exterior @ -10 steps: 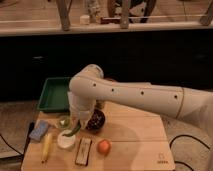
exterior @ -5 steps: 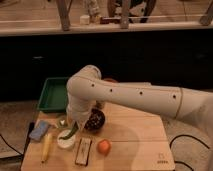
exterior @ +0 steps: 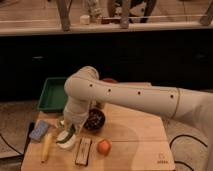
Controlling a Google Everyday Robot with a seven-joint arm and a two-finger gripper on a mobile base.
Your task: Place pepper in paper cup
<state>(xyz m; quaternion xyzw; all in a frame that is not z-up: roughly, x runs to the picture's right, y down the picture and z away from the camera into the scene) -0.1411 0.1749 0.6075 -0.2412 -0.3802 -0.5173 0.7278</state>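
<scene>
The slim green pepper (exterior: 68,134) hangs at the tip of my gripper (exterior: 69,130), which is shut on it. Both sit directly over the small white paper cup (exterior: 64,142) at the front left of the wooden table (exterior: 135,145). The pepper's lower end reaches to the cup's rim; I cannot tell whether it touches it. My white arm comes in from the right and bends down over the cup, hiding the wrist and part of the fingers.
A dark bowl (exterior: 94,119) stands just right of the cup. A yellow banana (exterior: 46,146) and a blue sponge (exterior: 39,130) lie to its left. A dark bar (exterior: 83,151) and an orange fruit (exterior: 104,146) lie in front. A green tray (exterior: 51,94) sits behind.
The gripper with the pepper has moved a little sideways, at about the same height. Nothing else on the table has moved.
</scene>
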